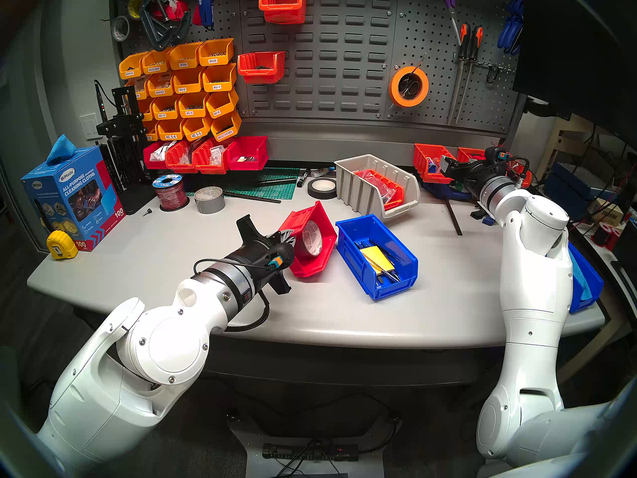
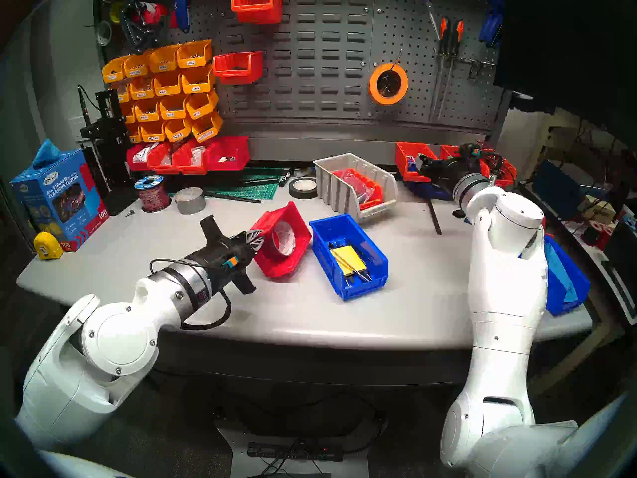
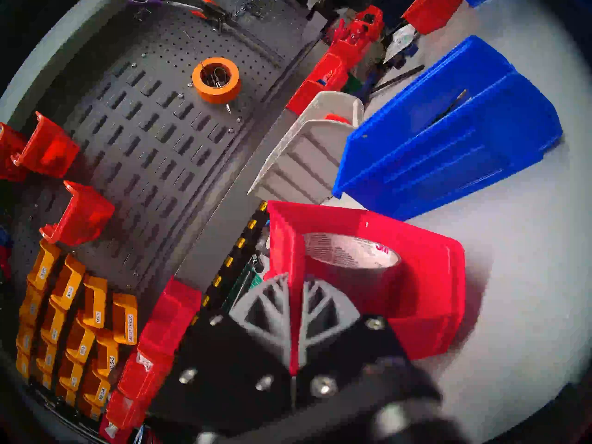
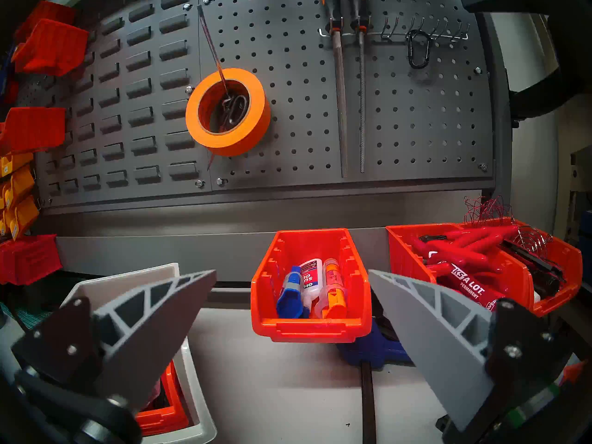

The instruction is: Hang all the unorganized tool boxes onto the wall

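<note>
Left gripper (image 3: 293,308): jaws pinched together on the side wall of the red bin (image 3: 423,273), one grey ribbed finger (image 3: 266,302) outside the wall, the other inside. The bin is tipped on its side on the table (image 1: 144,260), open top facing the robot, clear of the wall. A roll of white tape (image 3: 349,252) with red print sits inside it, seen edge-on from the wrist.

Just beside the red bin, to its right, the blue bin (image 1: 377,256) stands upright on the table, holding a yellow pad (image 1: 377,258) and some thin dark tools. Whether the two bins touch cannot be told. Behind them the beige-grey ribbed bin (image 1: 375,186) rests on the table near the base of the wall (image 1: 327,63), with an orange-red bin and a clear bag inside.

Right gripper (image 4: 290,331): jaws wide apart, nothing between them. It hangs level over the table's right rear, facing a small orange-red bin (image 4: 312,284) that holds glue bottles and sits against the lighter strip at the wall's base. A second orange-red bin of red-handled tools stands just to that one's right.

On the wall: three orange-red bins hung on the louvred slots, a block of yellow-orange labelled bins at left, an orange tape roll (image 1: 408,85) on the pegboard section.
</note>
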Action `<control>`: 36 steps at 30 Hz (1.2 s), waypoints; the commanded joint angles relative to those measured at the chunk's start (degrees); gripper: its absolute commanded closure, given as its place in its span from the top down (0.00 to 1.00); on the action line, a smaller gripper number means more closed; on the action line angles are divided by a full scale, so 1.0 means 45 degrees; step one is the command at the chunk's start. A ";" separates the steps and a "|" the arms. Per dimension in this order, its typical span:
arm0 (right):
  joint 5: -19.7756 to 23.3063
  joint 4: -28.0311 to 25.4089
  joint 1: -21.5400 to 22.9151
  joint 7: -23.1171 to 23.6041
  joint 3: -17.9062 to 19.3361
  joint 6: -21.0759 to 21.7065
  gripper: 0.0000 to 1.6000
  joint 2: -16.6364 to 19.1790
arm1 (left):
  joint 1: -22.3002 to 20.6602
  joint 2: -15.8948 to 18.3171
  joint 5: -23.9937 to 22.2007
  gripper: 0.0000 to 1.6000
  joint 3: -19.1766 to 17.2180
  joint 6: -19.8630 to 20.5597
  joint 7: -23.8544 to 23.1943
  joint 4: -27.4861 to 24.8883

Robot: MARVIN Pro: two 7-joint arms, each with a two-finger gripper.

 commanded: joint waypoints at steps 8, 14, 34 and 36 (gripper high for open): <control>0.0009 -0.0162 0.0085 0.0009 -0.0002 -0.0031 1.00 0.0019 | -0.0361 -0.2194 -0.3480 0.00 -0.1482 0.2497 0.1121 -0.0095; 0.0009 -0.0147 0.0090 0.0010 -0.0003 -0.0032 1.00 0.0021 | -0.0622 -0.3057 -0.5512 0.00 -0.2827 0.3071 0.1778 -0.0046; 0.0007 -0.0203 0.0070 0.0001 0.0000 -0.0020 1.00 0.0012 | 0.0567 -0.5885 -1.1920 0.00 -0.5764 0.1002 0.2445 0.0643; 0.0006 -0.0207 0.0068 -0.0001 0.0001 -0.0017 1.00 0.0011 | 0.0877 -0.6053 -1.1793 0.00 -0.5785 0.0520 0.2100 0.0667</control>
